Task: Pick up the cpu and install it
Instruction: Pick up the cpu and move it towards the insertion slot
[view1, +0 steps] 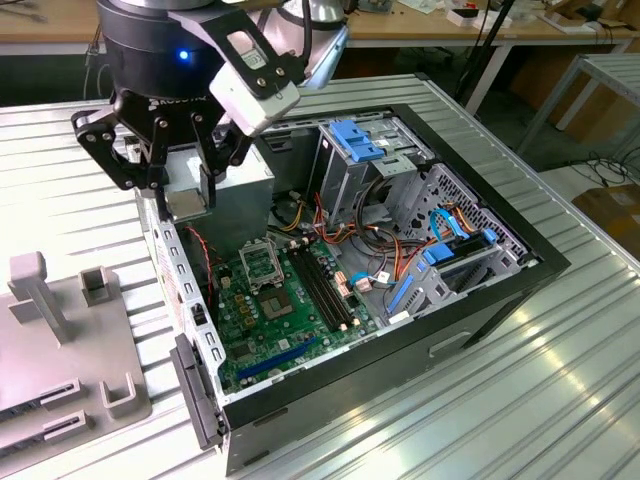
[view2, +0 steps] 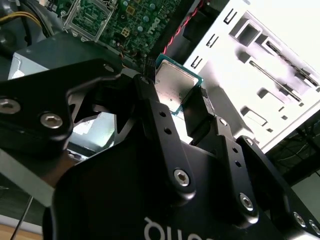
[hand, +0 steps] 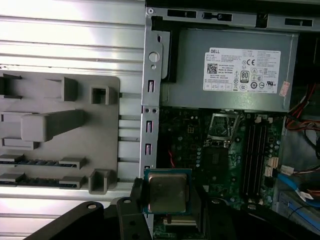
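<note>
Black multi-link pincer clamped on small flat square cpu with dull silver-grey metal top, gripped at opposite edges. Cpu held in air over exterior view's left wall of open black computer case, near grey power supply box. Square silver-and-black socket frame on green motherboard lower down, well apart from cpu. Grey moulded parts tray on ribbed metal worktop.
</note>
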